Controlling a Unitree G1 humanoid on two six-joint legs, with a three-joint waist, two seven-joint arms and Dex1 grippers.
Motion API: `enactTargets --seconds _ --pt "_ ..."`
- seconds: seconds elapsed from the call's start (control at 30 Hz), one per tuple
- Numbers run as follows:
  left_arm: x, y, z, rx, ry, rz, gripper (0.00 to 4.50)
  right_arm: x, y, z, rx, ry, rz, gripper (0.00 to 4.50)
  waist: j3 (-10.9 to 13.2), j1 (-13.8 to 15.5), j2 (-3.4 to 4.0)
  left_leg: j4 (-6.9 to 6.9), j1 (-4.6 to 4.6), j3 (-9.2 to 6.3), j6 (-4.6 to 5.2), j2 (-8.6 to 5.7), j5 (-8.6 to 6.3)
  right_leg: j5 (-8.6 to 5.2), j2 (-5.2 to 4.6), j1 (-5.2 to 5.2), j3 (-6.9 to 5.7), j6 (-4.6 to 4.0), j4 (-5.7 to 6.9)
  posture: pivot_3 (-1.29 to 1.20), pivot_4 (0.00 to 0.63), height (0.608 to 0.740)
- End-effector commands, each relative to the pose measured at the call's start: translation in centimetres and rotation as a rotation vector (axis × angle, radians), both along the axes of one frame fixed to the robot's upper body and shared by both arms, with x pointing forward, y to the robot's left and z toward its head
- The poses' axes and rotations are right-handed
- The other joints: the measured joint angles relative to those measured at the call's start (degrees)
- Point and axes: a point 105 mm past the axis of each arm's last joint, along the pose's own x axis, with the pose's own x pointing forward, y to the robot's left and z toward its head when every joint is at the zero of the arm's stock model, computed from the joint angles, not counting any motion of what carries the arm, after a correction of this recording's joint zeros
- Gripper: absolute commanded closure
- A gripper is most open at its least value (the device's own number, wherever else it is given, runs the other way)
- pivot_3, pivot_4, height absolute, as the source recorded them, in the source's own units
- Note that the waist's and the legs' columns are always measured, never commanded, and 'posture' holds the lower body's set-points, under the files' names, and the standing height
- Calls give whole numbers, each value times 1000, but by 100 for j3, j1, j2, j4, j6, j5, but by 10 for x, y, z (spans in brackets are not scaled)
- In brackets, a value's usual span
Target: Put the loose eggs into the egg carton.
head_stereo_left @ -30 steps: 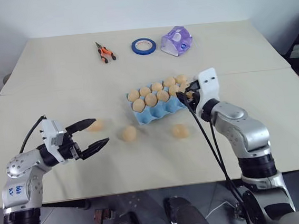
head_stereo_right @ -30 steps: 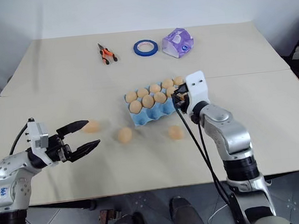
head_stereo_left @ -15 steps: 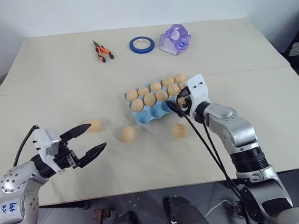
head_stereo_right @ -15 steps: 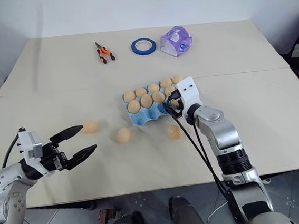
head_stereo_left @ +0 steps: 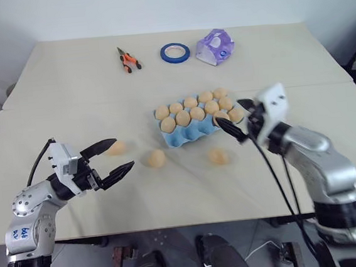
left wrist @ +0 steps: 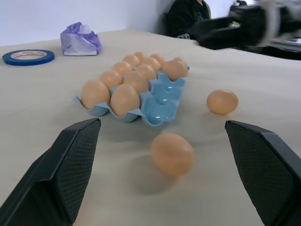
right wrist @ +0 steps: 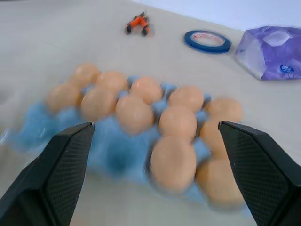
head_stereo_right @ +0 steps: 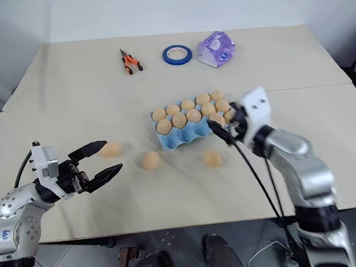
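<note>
Three loose eggs outstanding; both tools wide open and empty.

Head views: the light blue moulded egg carton [head_stereo_left: 193, 127] lies mid-worktop, its long axis slanting from near-left to far-right; most cups are filled, with bare cups along its near edge. Three smooth tan-orange loose eggs [head_stereo_left: 155, 158] lie on the pale worktop [head_stereo_left: 66, 87] in front of it, apart from one another. My left tool [head_stereo_left: 114, 158] hovers just beside the leftmost egg; my right tool [head_stereo_left: 234, 125] hangs at the carton's right end. Risk: an off-centre closure could roll an egg away.
Left wrist view: the nearest egg [left wrist: 172, 153] lies between my fingers [left wrist: 70, 165], long axis crosswise.
Right wrist view: the seated eggs stand close below; a low pass could knock them.
</note>
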Motion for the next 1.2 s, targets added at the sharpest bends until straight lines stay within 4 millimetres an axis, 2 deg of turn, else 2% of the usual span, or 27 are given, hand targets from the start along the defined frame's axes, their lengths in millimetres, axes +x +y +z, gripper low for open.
enactTargets --seconds 0.03,0.17,0.27,0.33,0.5,0.6,0.73,0.83,0.9,1.03,1.2 --pt "3 1 6 5 -21 -14 0 -43 -14 -5 -32 -18 138 73 0 61 0 1 0 2 2 -1 -1 0 0 1 1 0 -2 0 150 740" --pt "7 1 7 11 -21 -24 0 -73 -40 -26 -36 56 181 73 0 99 -1 15 3 3 10 -7 -3 4 1 8 4 7 0 0 150 740" --pt "9 1 8 15 -23 -30 0 -82 -61 -31 -33 58 165 73 7 82 -12 16 36 18 18 -23 -6 16 -2 29 2 16 3 0 150 740" --pt "9 2 9 16 -24 -30 0 -88 -72 -33 -35 57 157 73 7 99 -13 9 83 2 25 -18 -23 19 -6 96 2 8 -31 0 150 740" --pt "8 4 9 22 -22 -29 0 -102 -86 -38 -65 85 171 73 7 110 -13 4 87 -8 35 -13 -17 19 -18 116 -1 -26 -57 0 150 740" --pt "9 3 10 23 -24 -29 0 -95 -83 -36 -63 73 171 73 7 91 -13 4 86 -6 37 -13 -18 20 -20 116 2 -26 -63 0 150 740" --pt "9 2 10 22 -25 -31 0 -72 -59 -32 -39 31 165 73 7 81 -13 4 86 -8 35 -9 -17 21 -16 115 2 -29 -63 0 150 740" --pt "9 1 11 19 -28 -29 0 -49 -33 -44 -32 78 148 73 7 97 -13 1 84 -13 29 -7 -14 22 -16 111 -1 -31 -61 0 150 740" --pt "9 0 11 18 -29 -31 0 -34 -23 -55 -13 117 102 73 7 90 -13 -2 77 -14 24 -6 -11 22 -16 106 -2 -31 -61 0 150 740" --pt "8 -1 11 13 -30 -28 0 -20 -7 -66 -37 130 121 73 8 134 -10 -4 66 -14 8 -8 -11 29 -19 93 -6 -19 -56 0 150 740" --pt "7 -1 11 8 -32 -16 0 -7 5 -70 -46 136 137 73 8 127 -10 -2 54 -8 19 -7 -13 28 -16 88 -8 -9 -66 0 150 740"
